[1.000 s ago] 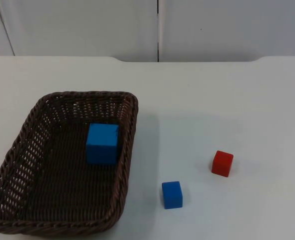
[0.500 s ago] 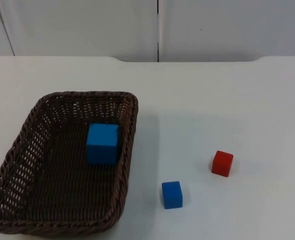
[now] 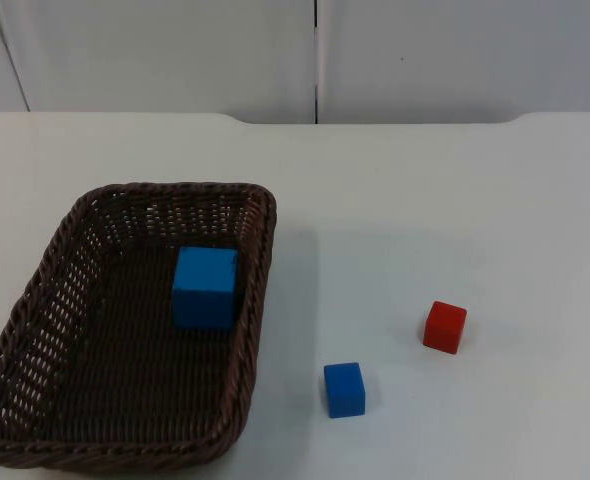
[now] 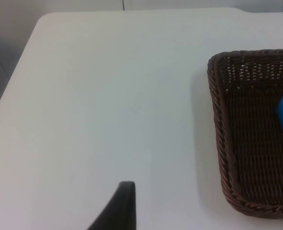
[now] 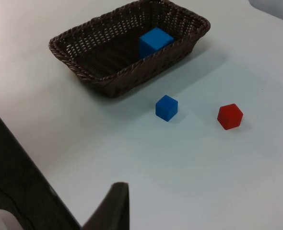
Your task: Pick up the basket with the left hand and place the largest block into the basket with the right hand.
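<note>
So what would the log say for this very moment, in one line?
big blue block: in basket | basket: on table | small blue block, red block: on table, right of basket

I see a brown wicker basket (image 5: 108,72) on the white surface (image 5: 204,167), a large blue block (image 5: 155,41) inside it. A small blue block (image 5: 166,108) and a red block (image 5: 229,116) sit apart nearby.

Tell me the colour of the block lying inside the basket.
Blue. The large block in the brown wicker basket shows best in the top view.
</note>
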